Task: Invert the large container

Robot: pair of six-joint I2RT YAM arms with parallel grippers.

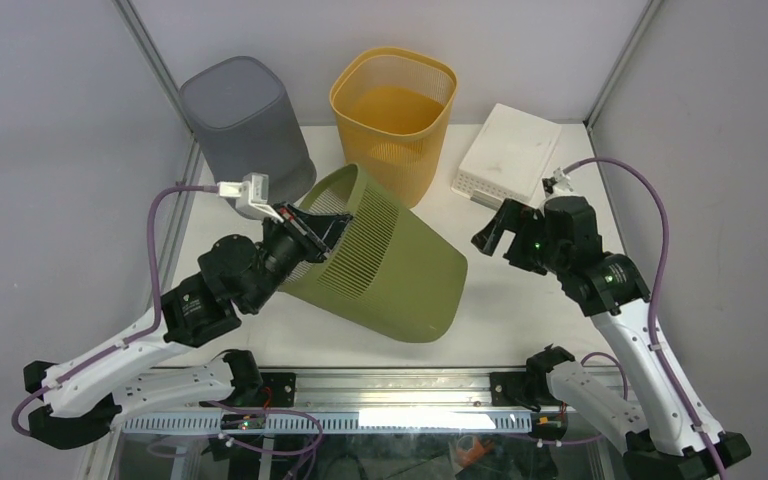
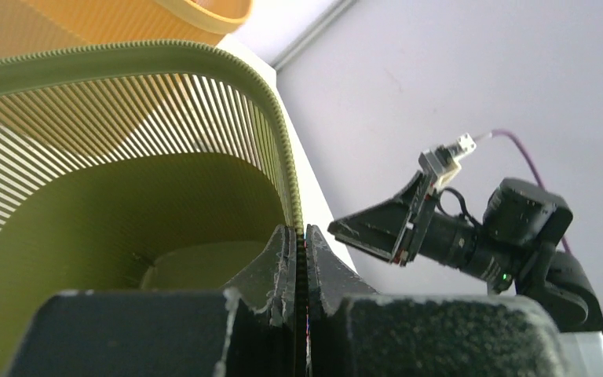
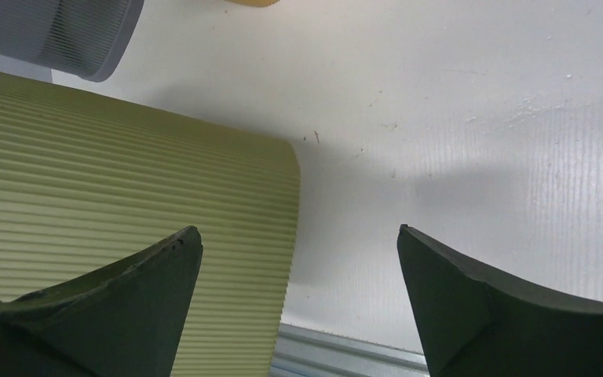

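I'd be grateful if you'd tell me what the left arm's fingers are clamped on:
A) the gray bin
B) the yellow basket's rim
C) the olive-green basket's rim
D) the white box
C: the left wrist view shows the left gripper with its fingers pressed together on the ribbed rim of the olive-green basket, which is held up at a tilt.

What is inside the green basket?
Only its bare slatted walls and base show inside the green basket; the left gripper, shut on its rim, hides the lower part.
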